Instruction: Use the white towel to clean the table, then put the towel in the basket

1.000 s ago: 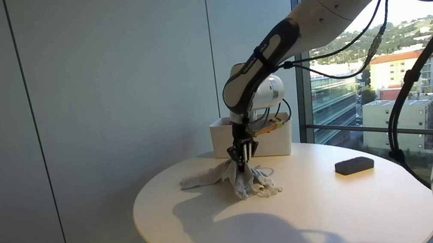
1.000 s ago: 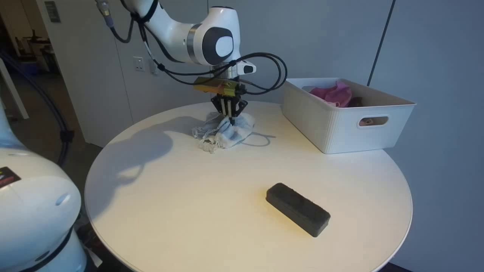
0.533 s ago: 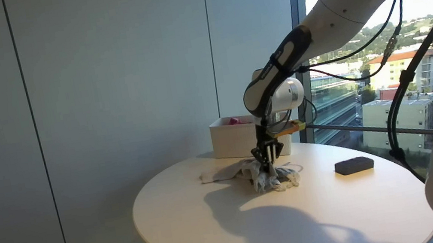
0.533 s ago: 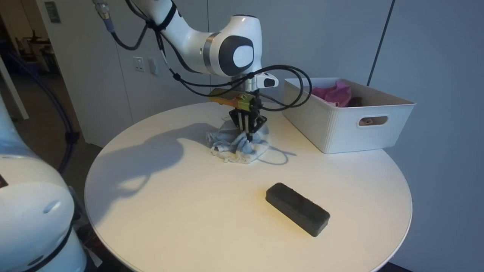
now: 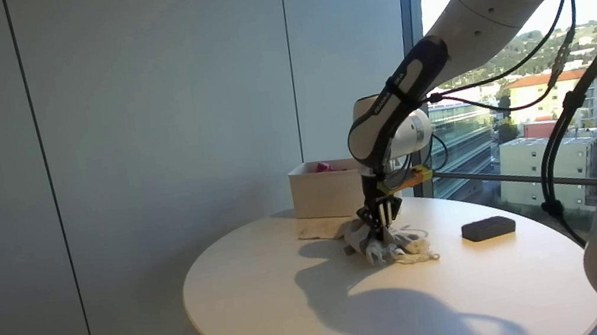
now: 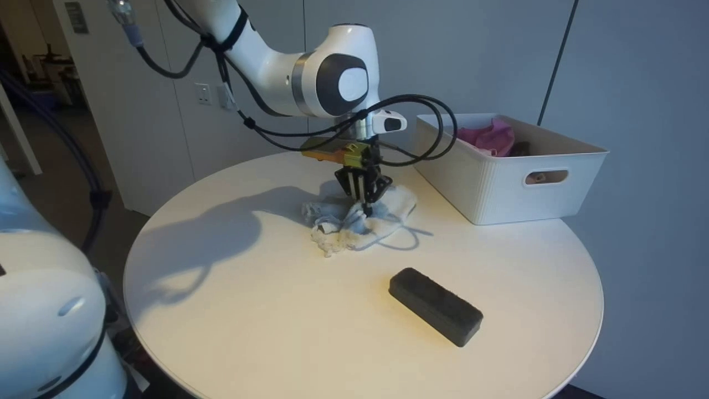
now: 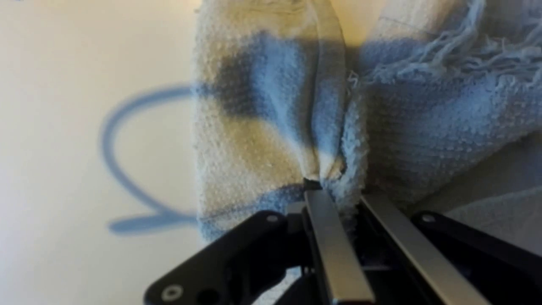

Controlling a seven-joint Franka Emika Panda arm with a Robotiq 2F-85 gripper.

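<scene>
The white towel with grey-blue patches and a fringed edge lies bunched on the table; it shows in both exterior views (image 5: pixel 356 235) (image 6: pixel 390 213) and fills much of the wrist view (image 7: pixel 241 148). My gripper (image 5: pixel 380 235) (image 6: pixel 364 208) points down at table level, its two fingers (image 7: pixel 338 195) shut on a pinched fold of the towel. The fingertips are partly hidden in the cloth. The white basket (image 5: pixel 327 194) (image 6: pixel 515 194) stands at the table's edge, beside the towel and apart from it. The round pale table (image 5: pixel 261 311) (image 6: pixel 299 316) lies under everything.
A black block (image 5: pixel 488 228) (image 6: pixel 436 306) lies on the table, apart from the towel. A pink cloth (image 6: pixel 493 138) and a dark item (image 6: pixel 520 149) are inside the basket. A wall stands behind the table and a window (image 5: pixel 461 135) beside it.
My gripper has dragged the towel across the table, nearer to the black block. The towel's loose end has swung toward the basket. The basket and block have not moved.
</scene>
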